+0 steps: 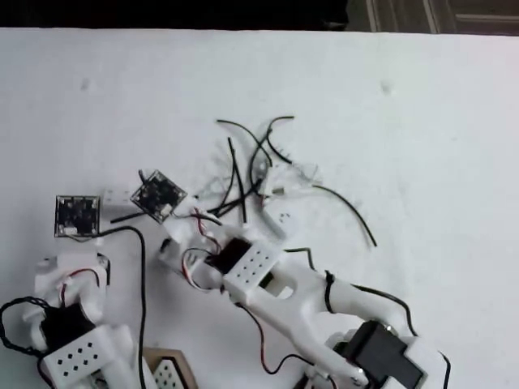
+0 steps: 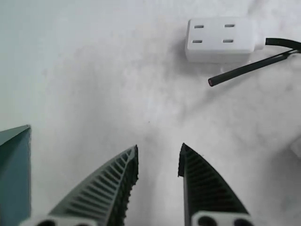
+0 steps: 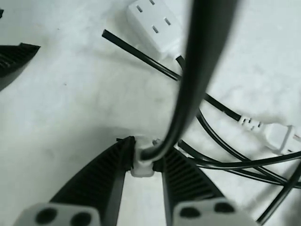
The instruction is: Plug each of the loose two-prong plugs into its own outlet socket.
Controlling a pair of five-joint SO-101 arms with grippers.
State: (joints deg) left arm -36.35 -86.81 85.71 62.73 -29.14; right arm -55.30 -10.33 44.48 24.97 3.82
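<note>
Two hands work the near side of the worktop (image 1: 405, 97). The right hand (image 3: 143, 151) is clenched on a white two-prong plug (image 3: 140, 167) with a black cord (image 3: 197, 70). The left hand (image 2: 157, 160) is released and empty, and a white outlet block (image 2: 221, 40) lies just beyond it. A second plug (image 3: 280, 136) lies among tangled cords.

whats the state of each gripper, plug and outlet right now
left gripper: open, empty
right gripper: shut on the held plug
held plug: pinched between the fingers, cord rising from it, not in any socket
second plug: lying loose, unplugged
outlet block: slots empty, nothing plugged in
</note>
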